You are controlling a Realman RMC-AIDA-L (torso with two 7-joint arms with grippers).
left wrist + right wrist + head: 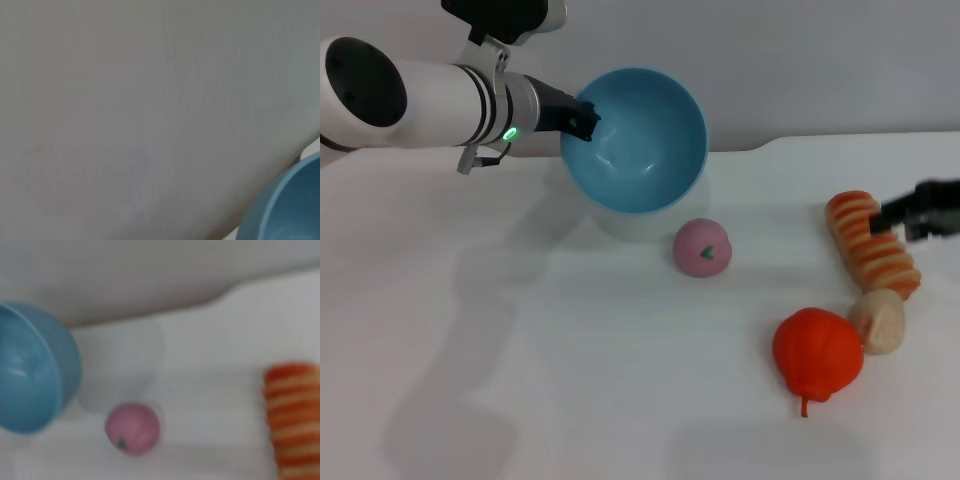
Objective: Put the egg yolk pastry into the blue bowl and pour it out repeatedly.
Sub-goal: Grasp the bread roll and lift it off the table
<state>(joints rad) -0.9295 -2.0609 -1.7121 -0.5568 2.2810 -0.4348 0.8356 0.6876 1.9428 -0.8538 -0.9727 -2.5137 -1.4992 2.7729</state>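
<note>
Blue bowl (635,140) empty, lifted and tipped toward the camera. Left gripper (582,120) clamps its rim, arm roughly horizontal. Egg yolk pastry (878,321) lies well away from the bowl, touching the red fruit (817,352). Right gripper (920,213) beside the ridged bread (870,243); its opening can't be judged.

A white worktop (570,380) carries a pink ball (702,247) near its middle, and, toward the right, a ridged orange bread (872,246), the egg yolk pastry (880,321) and a red fruit (817,350) touching it.
</note>
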